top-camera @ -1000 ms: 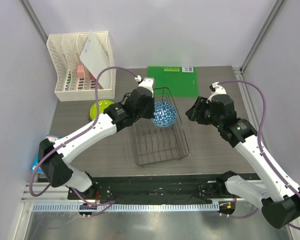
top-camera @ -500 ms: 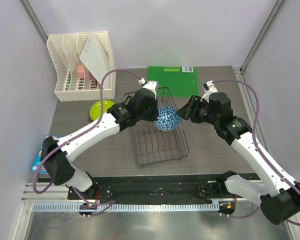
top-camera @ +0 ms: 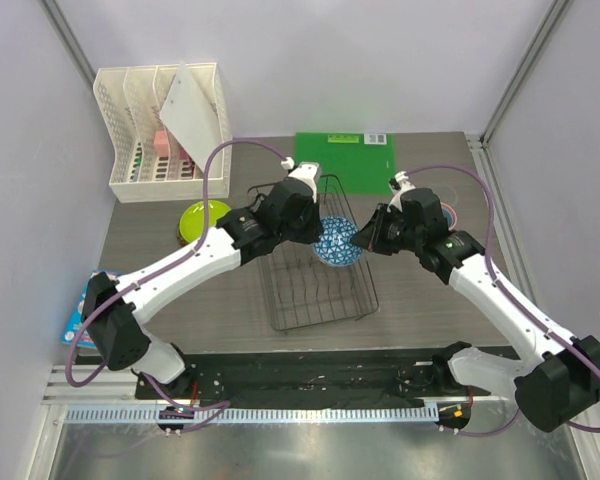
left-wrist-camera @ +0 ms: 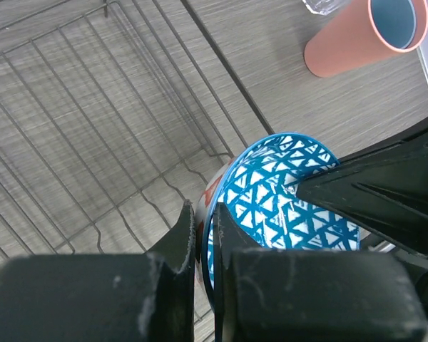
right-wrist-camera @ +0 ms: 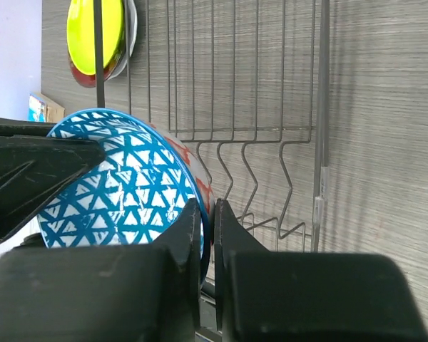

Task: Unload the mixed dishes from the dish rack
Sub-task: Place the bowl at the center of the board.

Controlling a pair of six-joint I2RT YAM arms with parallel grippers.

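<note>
The blue-and-white patterned bowl (top-camera: 335, 241) hangs over the right rim of the dark wire dish rack (top-camera: 315, 290). My left gripper (top-camera: 315, 232) is shut on its left rim (left-wrist-camera: 208, 235), one finger inside and one outside. My right gripper (top-camera: 360, 238) is shut on the opposite rim (right-wrist-camera: 203, 221). The bowl (left-wrist-camera: 278, 192) fills part of both wrist views (right-wrist-camera: 121, 185). A salmon-pink cup with blue inside (left-wrist-camera: 364, 35) lies on the table right of the rack, next to a clear glass tumbler (left-wrist-camera: 321, 6). A yellow-green plate (top-camera: 202, 216) sits left of the rack on a stack (right-wrist-camera: 100, 35).
A white lattice organizer (top-camera: 160, 135) with a white sheet stands at the back left. A green board (top-camera: 346, 160) lies behind the rack. A small blue item (top-camera: 77, 320) sits at the left table edge.
My right arm swung left to the bowl and its gripper closed on the rim. My left gripper carried the bowl slightly right and forward over the rack edge.
</note>
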